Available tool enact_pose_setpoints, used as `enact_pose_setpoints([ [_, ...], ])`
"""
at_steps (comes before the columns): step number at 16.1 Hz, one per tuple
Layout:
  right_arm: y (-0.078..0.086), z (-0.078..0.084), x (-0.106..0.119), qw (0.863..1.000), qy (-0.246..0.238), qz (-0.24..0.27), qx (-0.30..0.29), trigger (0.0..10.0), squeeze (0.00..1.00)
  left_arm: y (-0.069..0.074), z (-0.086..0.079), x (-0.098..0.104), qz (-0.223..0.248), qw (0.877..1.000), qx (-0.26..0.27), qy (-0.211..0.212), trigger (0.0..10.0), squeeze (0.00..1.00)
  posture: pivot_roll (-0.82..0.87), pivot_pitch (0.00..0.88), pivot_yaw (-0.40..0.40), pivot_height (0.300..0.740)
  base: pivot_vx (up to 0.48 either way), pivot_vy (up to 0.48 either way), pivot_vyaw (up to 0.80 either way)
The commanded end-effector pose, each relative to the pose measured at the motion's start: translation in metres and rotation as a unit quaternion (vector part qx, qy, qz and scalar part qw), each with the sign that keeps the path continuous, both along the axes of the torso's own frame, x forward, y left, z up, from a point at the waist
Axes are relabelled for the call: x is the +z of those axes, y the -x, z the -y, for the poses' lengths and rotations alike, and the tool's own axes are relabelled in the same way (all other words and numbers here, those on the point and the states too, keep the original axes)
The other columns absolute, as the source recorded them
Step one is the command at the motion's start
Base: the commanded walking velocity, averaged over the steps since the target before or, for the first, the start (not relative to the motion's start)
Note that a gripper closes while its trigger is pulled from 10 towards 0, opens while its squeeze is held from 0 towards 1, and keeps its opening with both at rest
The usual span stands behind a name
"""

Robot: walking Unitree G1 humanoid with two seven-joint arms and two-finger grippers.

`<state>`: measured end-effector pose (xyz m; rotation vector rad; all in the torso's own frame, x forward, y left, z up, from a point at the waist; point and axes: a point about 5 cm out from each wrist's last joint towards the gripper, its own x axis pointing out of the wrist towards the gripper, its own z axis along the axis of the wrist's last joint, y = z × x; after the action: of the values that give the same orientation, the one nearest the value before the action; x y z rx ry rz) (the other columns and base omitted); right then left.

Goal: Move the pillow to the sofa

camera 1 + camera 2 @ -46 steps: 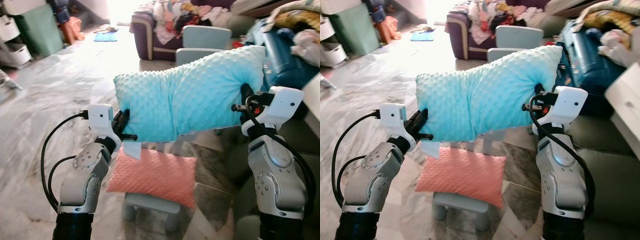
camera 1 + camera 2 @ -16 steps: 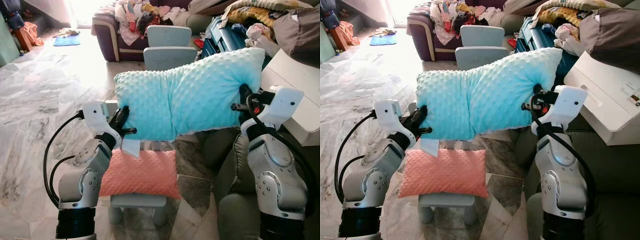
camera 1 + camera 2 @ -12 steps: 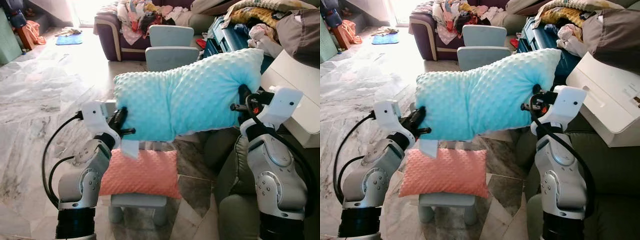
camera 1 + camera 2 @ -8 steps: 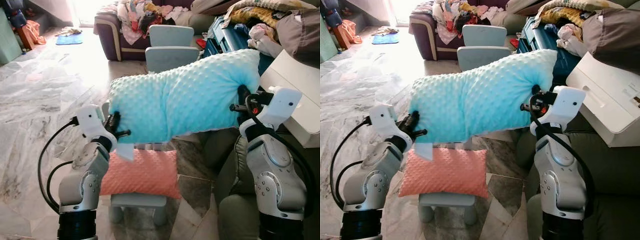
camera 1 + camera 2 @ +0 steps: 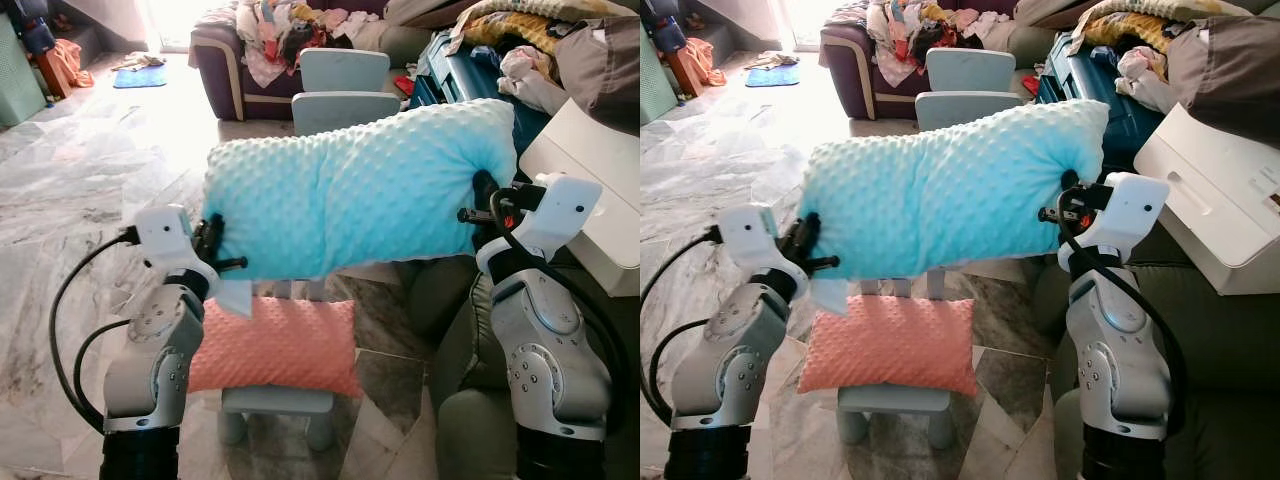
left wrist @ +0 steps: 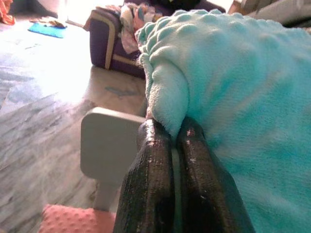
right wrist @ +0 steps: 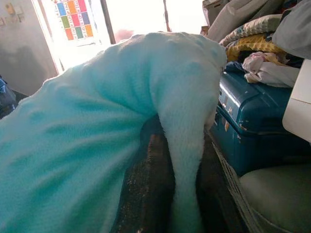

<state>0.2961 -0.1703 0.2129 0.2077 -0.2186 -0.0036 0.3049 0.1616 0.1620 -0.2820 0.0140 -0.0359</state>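
A light blue dotted pillow (image 5: 355, 190) hangs in the air between my two arms, stretched nearly flat. My left gripper (image 5: 211, 242) is shut on its left edge, and the left wrist view has both black fingers (image 6: 155, 189) pinching the fabric (image 6: 233, 107). My right gripper (image 5: 481, 200) is shut on the pillow's right edge, the fabric (image 7: 180, 160) squeezed between its fingers. The grey-green sofa (image 5: 455, 300) lies low on my right, beside the right arm.
A pink pillow (image 5: 275, 345) lies on a small grey chair (image 5: 275, 405) right below. Two pale blue chairs (image 5: 345, 85) stand behind. A purple couch (image 5: 240, 50) piled with clothes is at the back. A blue suitcase (image 5: 1120, 85) and a white box (image 5: 1215, 200) sit at right.
My left arm has swung outward to the left, pulling the blue pillow longer and flatter. The right gripper has held its place.
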Motion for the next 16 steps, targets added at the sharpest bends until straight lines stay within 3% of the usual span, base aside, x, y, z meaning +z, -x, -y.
enact_pose_setpoints([
  [1, 0.003, 0.003, 0.006, 1.000, 0.001, 0.015, -0.010, 0.0, 0.00, 0.000, -0.002, 0.011, 0.030, 1.000, 0.000, -0.008, 10.0, 0.00, -0.13, 0.070, -0.014, 0.740, 0.000, 0.000, 0.00],
  [3, 0.003, 0.003, 0.007, 1.000, 0.011, 0.018, -0.010, 0.0, 0.00, -0.004, -0.005, 0.016, 0.023, 0.999, -0.001, -0.040, 10.0, 0.00, -0.13, 0.067, -0.017, 0.740, 0.000, 0.000, 0.00],
  [5, 0.007, 0.005, 0.005, 1.000, 0.022, 0.018, -0.012, 0.0, 0.00, -0.006, -0.005, 0.022, 0.031, 0.999, -0.015, -0.041, 10.0, 0.00, -0.12, 0.068, -0.017, 0.740, 0.000, 0.000, 0.00],
  [7, 0.018, 0.008, -0.004, 0.998, 0.055, 0.011, -0.013, 0.0, 0.00, -0.004, -0.004, 0.028, 0.049, 0.996, -0.026, -0.074, 10.0, 0.00, -0.12, 0.070, -0.012, 0.740, 0.000, 0.000, 0.00],
  [10, 0.028, 0.007, -0.023, 0.998, 0.056, -0.014, -0.023, 0.0, 0.00, 0.003, -0.004, 0.023, 0.057, 0.994, -0.030, -0.091, 10.0, 0.00, -0.13, 0.073, -0.003, 0.740, 0.000, 0.000, 0.00],
  [12, 0.031, 0.002, -0.043, 0.997, 0.056, -0.041, -0.023, 0.0, 0.00, 0.008, -0.006, 0.007, 0.032, 0.995, -0.030, -0.090, 10.0, 0.00, -0.12, 0.072, -0.001, 0.740, 0.000, 0.000, 0.00],
  [16, 0.032, 0.004, -0.081, 0.993, 0.063, -0.099, -0.011, 0.0, 0.00, 0.017, -0.027, -0.047, -0.049, 0.994, -0.005, -0.094, 10.0, 0.00, -0.12, 0.067, -0.011, 0.740, 0.000, 0.000, 0.00],
])
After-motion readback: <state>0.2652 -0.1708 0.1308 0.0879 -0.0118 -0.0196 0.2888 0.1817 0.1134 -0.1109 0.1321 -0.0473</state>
